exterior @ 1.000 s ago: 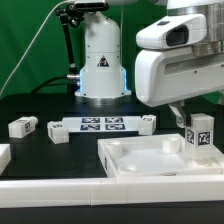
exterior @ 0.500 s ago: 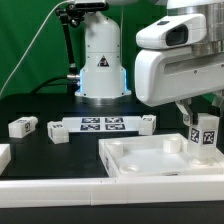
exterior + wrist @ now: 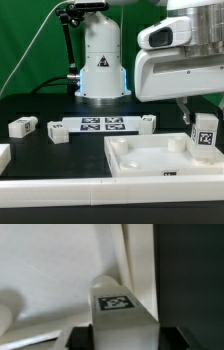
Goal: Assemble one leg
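My gripper (image 3: 202, 118) is shut on the leg (image 3: 205, 136), a small white block with a black-and-white tag on its face. It holds the leg upright at the near right corner of the large white panel (image 3: 135, 158), on the exterior view's right. In the wrist view the leg (image 3: 120, 308) runs out from between the dark fingers (image 3: 80, 337) and its far end sits at the panel's raised rim (image 3: 135, 263). I cannot tell whether the leg's end touches the panel.
The marker board (image 3: 103, 125) lies behind the panel. Three more small white legs lie near it (image 3: 22, 126), (image 3: 57, 131), (image 3: 148, 123). Another white part (image 3: 3, 156) shows at the left edge. The robot base (image 3: 102, 60) stands at the back.
The gripper has closed further and the held leg has turned. The white panel has shifted a little to the right.
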Robot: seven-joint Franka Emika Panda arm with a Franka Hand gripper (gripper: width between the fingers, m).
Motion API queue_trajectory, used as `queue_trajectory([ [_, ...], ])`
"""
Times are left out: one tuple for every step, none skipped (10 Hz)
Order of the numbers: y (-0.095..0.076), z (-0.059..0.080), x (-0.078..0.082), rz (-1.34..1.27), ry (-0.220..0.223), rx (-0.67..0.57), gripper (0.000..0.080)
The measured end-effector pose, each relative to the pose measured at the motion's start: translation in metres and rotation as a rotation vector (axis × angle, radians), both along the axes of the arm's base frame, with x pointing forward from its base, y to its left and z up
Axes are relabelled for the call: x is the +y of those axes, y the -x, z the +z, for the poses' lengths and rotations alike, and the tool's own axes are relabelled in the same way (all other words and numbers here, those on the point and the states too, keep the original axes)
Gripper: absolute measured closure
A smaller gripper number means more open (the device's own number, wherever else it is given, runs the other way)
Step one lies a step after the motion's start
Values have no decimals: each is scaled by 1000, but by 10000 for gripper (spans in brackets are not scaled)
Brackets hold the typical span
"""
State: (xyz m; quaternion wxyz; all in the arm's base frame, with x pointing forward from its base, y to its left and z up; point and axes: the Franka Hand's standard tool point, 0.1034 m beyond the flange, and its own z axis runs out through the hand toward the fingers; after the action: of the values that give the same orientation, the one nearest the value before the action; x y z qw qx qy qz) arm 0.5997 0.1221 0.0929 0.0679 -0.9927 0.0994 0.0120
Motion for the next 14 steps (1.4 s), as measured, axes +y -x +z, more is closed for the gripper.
queue_trajectory([
  [-1,0,1,-100,-2,6,498],
  [-2,0,2,-267,-4,15,498],
  [-3,0,2,-346,-10,1,498],
  [-2,0,3,-483,-17,0,498],
  [0,0,4,-598,-29,-11,498],
  [2,-1,4,-682,-42,-8,498],
  [3,-1,5,-738,-53,8,498],
  [3,-1,6,-790,-65,26,498],
  [3,-1,7,-805,-70,30,498],
  [3,-1,8,-787,-69,27,389],
  [4,-1,7,-728,-67,18,241],
  [5,-3,4,-669,-59,14,241],
  [6,-3,3,-543,-41,11,178],
  [3,-2,3,-407,-29,-11,158],
])
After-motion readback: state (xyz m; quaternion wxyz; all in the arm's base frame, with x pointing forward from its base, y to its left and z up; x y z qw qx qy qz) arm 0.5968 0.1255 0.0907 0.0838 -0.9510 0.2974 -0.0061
